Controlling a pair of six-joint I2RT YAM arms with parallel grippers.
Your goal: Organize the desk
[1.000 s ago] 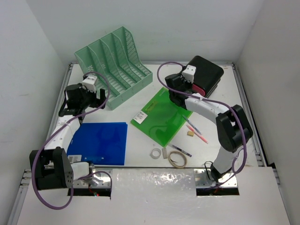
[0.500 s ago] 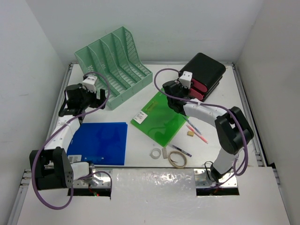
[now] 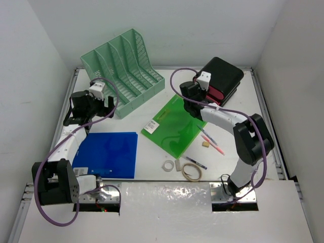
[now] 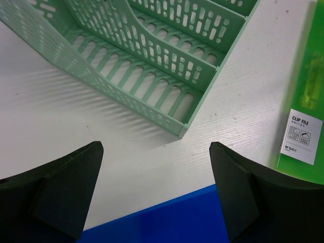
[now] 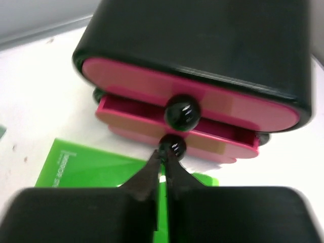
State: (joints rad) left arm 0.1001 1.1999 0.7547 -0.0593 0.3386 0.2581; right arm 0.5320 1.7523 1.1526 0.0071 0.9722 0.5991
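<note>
The desk [image 3: 135, 124] is a white tabletop inside white walls. At its back right stands a black box with pink drawers [image 3: 223, 78] [image 5: 202, 45]; the lower drawer [image 5: 131, 114] is pulled out a little. My right gripper [image 3: 188, 92] [image 5: 166, 153] is shut, its tips touching the lower drawer's black knob [image 5: 172, 146] from below, not around it. My left gripper [image 3: 93, 109] [image 4: 156, 152] hangs open and empty above the far edge of a blue folder [image 3: 109, 154] [image 4: 167, 220], just in front of the mint-green file rack [image 3: 124, 68] [image 4: 152, 50].
A green clip file [image 3: 174, 126] [image 5: 86, 169] lies mid-desk, under my right wrist. Pens [image 3: 210, 139], a small block [image 3: 206, 144], a tape roll [image 3: 192, 172], a small ring [image 3: 167, 165] and an eraser [image 3: 178, 165] lie near the front right.
My right gripper drew back from the drawer box half a second ago and has now returned to the knob. The left arm has not moved.
</note>
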